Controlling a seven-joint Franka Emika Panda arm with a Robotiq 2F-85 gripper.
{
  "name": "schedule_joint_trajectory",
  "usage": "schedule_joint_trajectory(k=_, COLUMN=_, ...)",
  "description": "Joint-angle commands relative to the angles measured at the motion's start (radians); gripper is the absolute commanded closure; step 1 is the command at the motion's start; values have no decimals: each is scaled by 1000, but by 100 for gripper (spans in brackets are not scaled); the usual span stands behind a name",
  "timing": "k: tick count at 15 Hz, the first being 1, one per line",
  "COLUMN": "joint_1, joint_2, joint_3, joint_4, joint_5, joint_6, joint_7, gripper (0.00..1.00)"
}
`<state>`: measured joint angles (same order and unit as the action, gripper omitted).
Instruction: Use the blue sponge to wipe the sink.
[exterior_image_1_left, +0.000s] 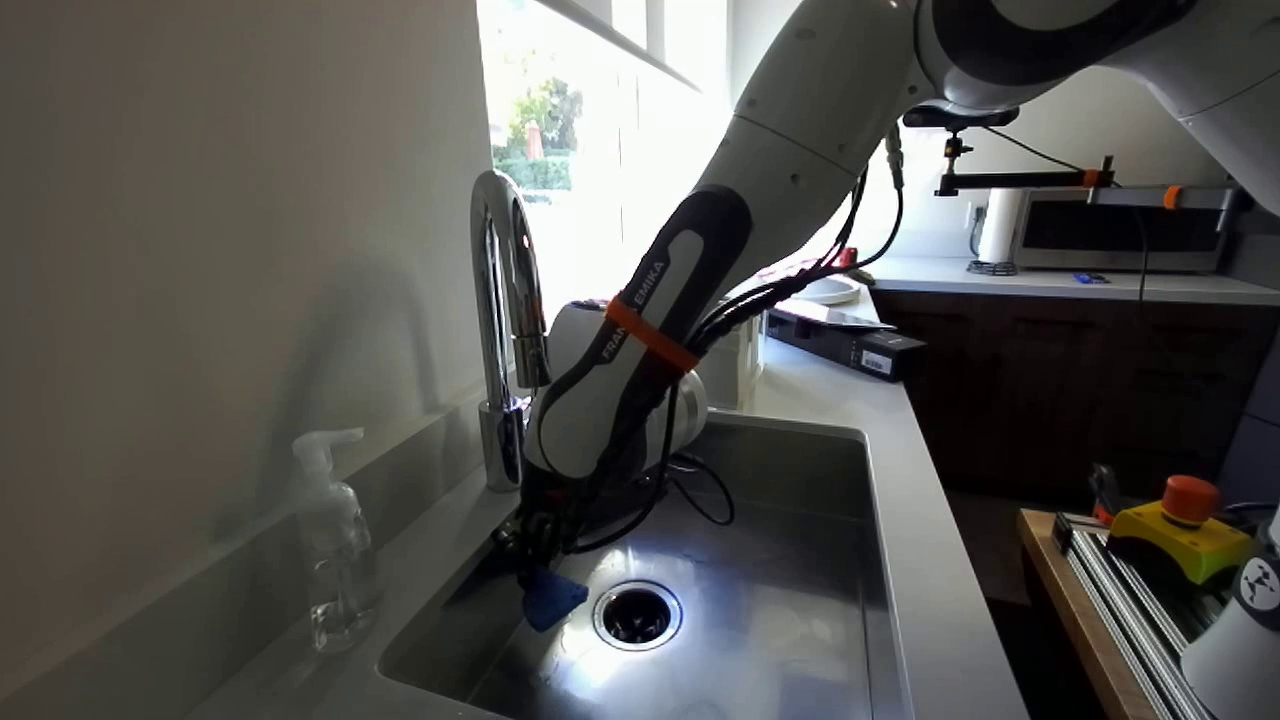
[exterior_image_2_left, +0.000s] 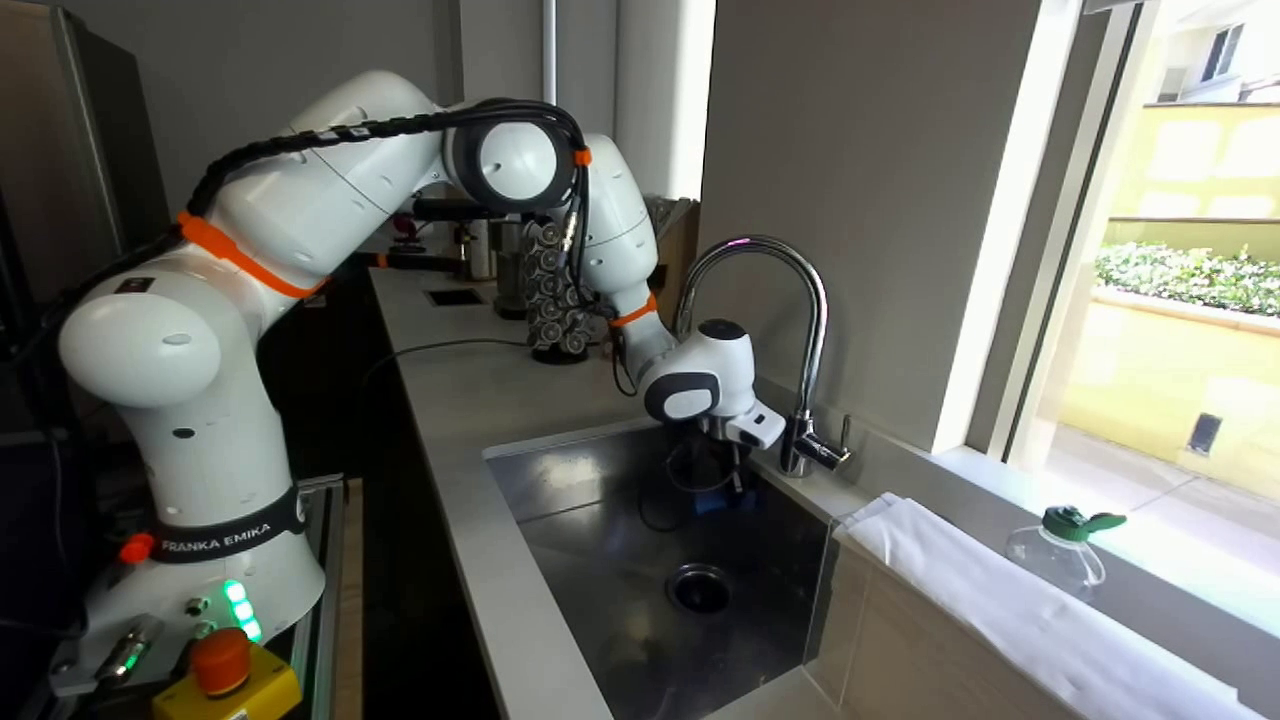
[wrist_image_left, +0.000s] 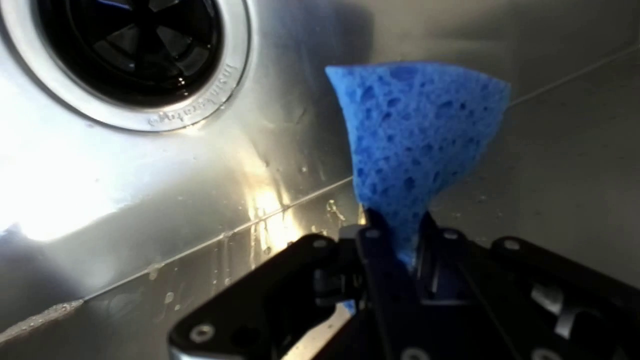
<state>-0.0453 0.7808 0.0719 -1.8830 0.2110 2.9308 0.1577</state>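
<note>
The blue sponge (wrist_image_left: 425, 125) is pinched between the fingers of my gripper (wrist_image_left: 398, 220) in the wrist view. Its free end fans out beyond the fingertips. In an exterior view the sponge (exterior_image_1_left: 552, 602) hangs under the gripper (exterior_image_1_left: 540, 568), inside the sink (exterior_image_1_left: 790, 590), between the faucet-side wall and the round drain (exterior_image_1_left: 637, 615). In an exterior view the sponge (exterior_image_2_left: 722, 498) is only a dim blue patch, and the fingers there are too dark to make out. I cannot tell whether the sponge touches the steel. The sink (exterior_image_2_left: 590, 545) shows wet drops near its wall seam in the wrist view.
The chrome faucet (exterior_image_1_left: 492, 260) rises close beside my wrist; it also shows in an exterior view (exterior_image_2_left: 820, 330). A clear soap pump bottle (exterior_image_1_left: 338, 565) stands on the counter by the wall. A white cloth (exterior_image_2_left: 1000, 600) and a green-capped bottle (exterior_image_2_left: 1058, 550) lie near the window.
</note>
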Motion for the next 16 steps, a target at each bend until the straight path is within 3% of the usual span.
schedule_joint_trajectory(k=1, joint_1=-40, joint_2=4, joint_3=-18, joint_4=18, joint_5=14, joint_6=10, joint_7=-5, gripper=96)
schedule_joint_trajectory(k=16, joint_1=-162, joint_2=37, joint_3=-120, joint_4=86, joint_5=49, joint_6=-9, joint_7=64, gripper=96)
